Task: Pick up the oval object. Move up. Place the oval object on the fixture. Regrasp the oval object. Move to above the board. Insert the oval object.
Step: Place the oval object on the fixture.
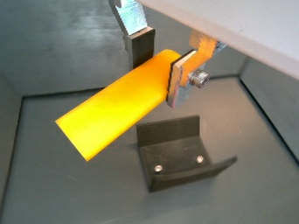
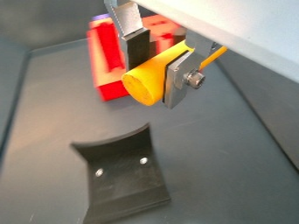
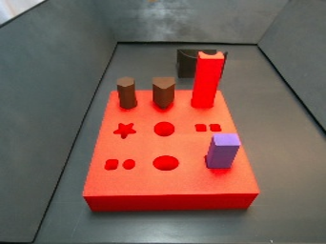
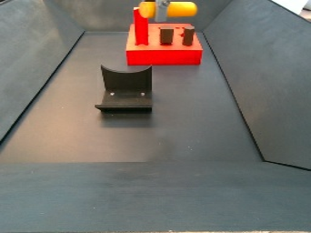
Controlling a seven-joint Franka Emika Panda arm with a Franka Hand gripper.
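Pincer (image 1: 156, 68) clamps the oval object (image 1: 122, 105), airborne above the fixture, top of side view. Fixture (image 4: 124, 89) bare; insertion left.

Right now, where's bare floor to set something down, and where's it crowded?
Bare floor: the wide stretch nearer the camera than the fixture, plus the strips either side of it. Crowded: the board with its pegs; the end effector holds the oval object above the fixture.
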